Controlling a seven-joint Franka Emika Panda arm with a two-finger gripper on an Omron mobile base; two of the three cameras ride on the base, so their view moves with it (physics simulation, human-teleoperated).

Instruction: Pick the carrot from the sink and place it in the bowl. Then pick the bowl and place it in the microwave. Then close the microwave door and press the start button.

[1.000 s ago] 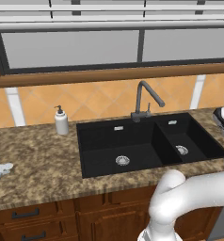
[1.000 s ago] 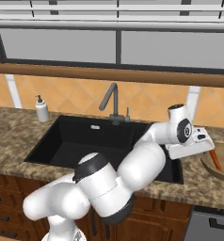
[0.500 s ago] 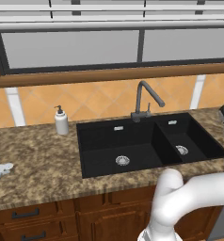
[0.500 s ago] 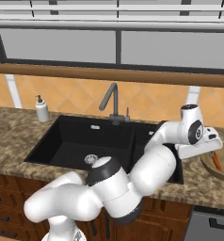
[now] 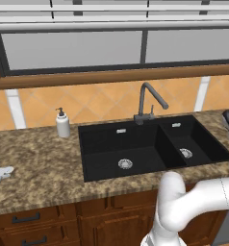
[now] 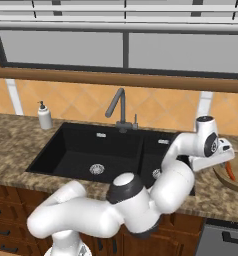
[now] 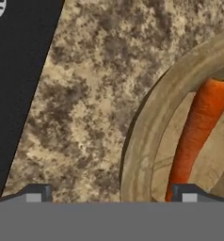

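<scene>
Left base view: the black rectangular double-basin sink (image 5: pixel 152 146) sits in the speckled granite counter (image 5: pixel 34 168), a grey curved faucet (image 5: pixel 147 101) behind it and a white soap bottle (image 5: pixel 62 123) to its left.

Right base view: the white arm reaches right of the sink, above the round tan wooden bowl (image 6: pixel 222 176), where the thin orange carrot (image 6: pixel 230 172) lies.

Hand view: the gripper (image 7: pixel 110 194) is spread wide, gripping nothing; the carrot rests inside the bowl, its rim beneath the gap.
</scene>
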